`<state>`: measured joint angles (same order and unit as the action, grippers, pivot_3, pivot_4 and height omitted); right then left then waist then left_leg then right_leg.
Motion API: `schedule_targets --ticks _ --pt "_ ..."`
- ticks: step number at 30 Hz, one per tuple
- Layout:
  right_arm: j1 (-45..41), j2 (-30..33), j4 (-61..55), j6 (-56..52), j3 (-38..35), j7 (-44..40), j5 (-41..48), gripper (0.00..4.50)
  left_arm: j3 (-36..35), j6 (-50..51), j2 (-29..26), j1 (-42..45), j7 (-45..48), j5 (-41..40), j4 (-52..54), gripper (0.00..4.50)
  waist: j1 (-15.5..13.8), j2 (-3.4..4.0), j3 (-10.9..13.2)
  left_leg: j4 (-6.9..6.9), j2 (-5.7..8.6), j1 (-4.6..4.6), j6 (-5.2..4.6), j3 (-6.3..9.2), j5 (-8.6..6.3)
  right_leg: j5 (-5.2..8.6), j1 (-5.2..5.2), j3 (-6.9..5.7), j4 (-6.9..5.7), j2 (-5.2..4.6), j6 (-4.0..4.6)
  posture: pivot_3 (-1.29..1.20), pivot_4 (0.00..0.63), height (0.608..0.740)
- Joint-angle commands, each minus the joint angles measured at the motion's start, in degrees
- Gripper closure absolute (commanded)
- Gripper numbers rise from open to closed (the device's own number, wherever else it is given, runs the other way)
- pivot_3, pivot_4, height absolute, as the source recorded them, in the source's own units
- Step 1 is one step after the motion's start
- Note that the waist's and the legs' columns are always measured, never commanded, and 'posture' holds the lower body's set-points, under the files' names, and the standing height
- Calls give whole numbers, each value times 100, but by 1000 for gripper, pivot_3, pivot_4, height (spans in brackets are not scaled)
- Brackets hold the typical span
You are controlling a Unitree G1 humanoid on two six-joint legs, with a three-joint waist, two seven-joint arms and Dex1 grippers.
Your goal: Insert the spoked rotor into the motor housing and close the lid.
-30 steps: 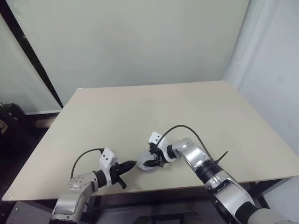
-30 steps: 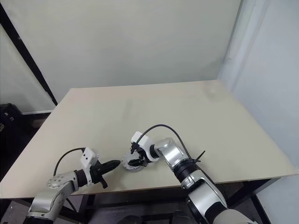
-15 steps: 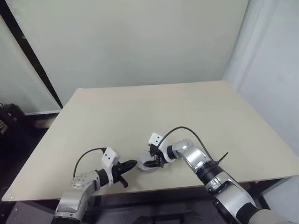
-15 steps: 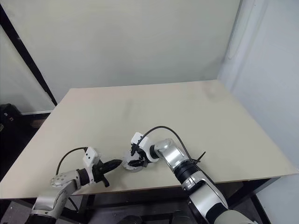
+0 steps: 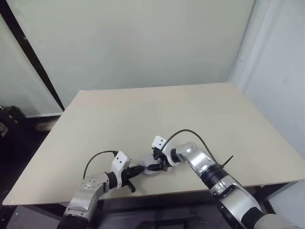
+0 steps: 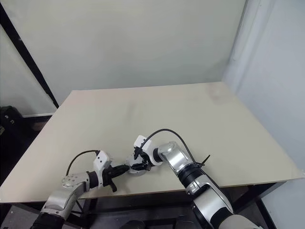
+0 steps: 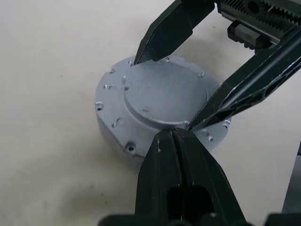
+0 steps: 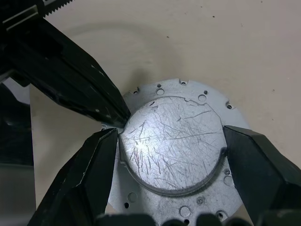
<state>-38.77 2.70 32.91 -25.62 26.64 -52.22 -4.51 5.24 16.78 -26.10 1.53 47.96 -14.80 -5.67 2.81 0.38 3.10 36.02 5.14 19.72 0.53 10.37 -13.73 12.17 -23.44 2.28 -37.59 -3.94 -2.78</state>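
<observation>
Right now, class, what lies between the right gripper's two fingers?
The lid: its raised, scratched centre sits between them, touching both, in the right wrist view.

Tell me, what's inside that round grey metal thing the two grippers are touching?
Nothing inside shows. The lid, a scratched grey disc, sits on top of the housing and covers it. The right gripper spans the lid; the shut left gripper touches its edge.
</observation>
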Motion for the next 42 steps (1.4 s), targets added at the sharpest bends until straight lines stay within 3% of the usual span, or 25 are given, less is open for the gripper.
schedule_targets --ticks 1,7,9,11,19,42 --pt "44 50 -96 -17 16 22 -41 1133 60 -7 14 94 -27 99 -92 4500 -2 3 -1 0 0 0 0 1 0 0 0 0 0 0 0 0 0 740" --pt "50 38 -231 65 -272 36 192 1133 91 12 2 102 -8 150 -137 4500 -5 5 0 3 2 0 1 1 0 2 3 1 0 -2 2 0 0 740" --pt "31 7 -320 -50 -446 -21 384 422 98 2 8 103 -17 160 -148 4500 -8 5 0 3 3 1 1 2 0 2 3 1 0 -2 2 0 0 740" --pt "6 21 -424 -107 -576 -69 526 41 104 -12 19 107 -43 180 -165 4500 -8 5 0 3 3 2 1 3 0 1 2 1 0 -2 1 0 0 740" --pt "29 262 -905 -422 -823 -175 783 41 130 -87 64 184 -91 236 -269 4500 -10 8 2 3 0 2 1 2 0 4 2 0 0 -2 5 0 0 740" --pt "86 447 -466 -3174 -2038 862 1666 41 198 -214 131 376 -3 389 -509 4500 -133 10 2 5 1 15 0 -5 0 3 -2 -2 10 -6 4 0 0 740"
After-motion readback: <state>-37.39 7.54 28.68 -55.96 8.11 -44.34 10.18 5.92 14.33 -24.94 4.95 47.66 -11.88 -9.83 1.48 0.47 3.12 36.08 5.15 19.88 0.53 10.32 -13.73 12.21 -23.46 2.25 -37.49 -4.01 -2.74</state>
